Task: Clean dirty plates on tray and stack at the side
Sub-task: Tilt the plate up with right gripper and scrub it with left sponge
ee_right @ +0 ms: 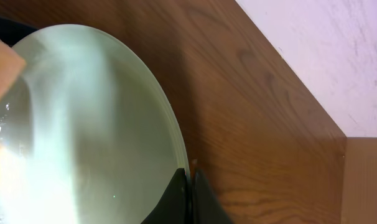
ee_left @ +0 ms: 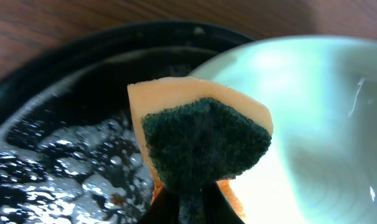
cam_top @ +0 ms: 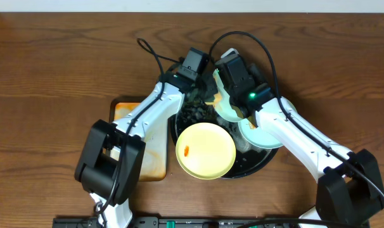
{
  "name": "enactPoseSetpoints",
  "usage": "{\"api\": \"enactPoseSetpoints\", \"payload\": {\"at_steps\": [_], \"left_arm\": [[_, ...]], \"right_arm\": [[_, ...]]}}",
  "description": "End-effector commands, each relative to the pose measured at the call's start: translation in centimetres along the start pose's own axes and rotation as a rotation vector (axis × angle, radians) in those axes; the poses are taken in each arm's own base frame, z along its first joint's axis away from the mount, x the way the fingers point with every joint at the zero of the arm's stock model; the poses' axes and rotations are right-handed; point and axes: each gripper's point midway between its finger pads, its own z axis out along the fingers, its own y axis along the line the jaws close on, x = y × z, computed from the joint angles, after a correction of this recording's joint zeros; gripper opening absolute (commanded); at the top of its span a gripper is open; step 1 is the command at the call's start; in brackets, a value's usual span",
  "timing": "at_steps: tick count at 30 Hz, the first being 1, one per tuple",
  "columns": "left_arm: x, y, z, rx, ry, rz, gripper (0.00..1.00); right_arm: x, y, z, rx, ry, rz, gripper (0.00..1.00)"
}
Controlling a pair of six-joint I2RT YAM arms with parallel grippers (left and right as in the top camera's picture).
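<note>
The black round tray [cam_top: 179, 120] holds foamy water and a pale yellow plate [cam_top: 205, 150] with an orange smear. A mint-green plate [cam_top: 258, 134] leans at the tray's right rim. My right gripper [ee_right: 190, 186] is shut on the rim of another mint-green plate [ee_right: 83, 130], held tilted over the tray's back [cam_top: 225, 106]. My left gripper [ee_left: 191, 202] is shut on a sponge [ee_left: 201, 140], orange with a dark green scrub face, right against that plate [ee_left: 313, 124] above the foamy tray [ee_left: 64, 149].
A rectangular tray [cam_top: 132, 107] with an orange-stained white surface lies left of the round tray, under my left arm. Brown wood tabletop [cam_top: 65, 57] surrounds everything. A pale wall [ee_right: 325, 50] shows beyond the table edge in the right wrist view.
</note>
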Motion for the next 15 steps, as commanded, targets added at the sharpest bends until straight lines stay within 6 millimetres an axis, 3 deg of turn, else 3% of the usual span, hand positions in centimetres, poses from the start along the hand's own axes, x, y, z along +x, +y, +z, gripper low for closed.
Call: {"api": "enactPoseSetpoints", "payload": {"at_steps": [1,5,15], "left_arm": [[2.3,0.2,1.8,-0.023,0.055,0.037,0.08],[3.8,0.0,2.8,-0.038,0.083,0.061,0.08],[6.2,2.2,6.1,-0.130,0.134,-0.014,0.08]], "right_arm": [[-0.4,-0.8,-0.2,0.027,-0.008,0.031,0.01],[-0.4,-0.8,-0.2,0.027,-0.007,0.031,0.01],[-0.5,-0.7,-0.3,0.026,-0.011,0.031,0.01]]}}
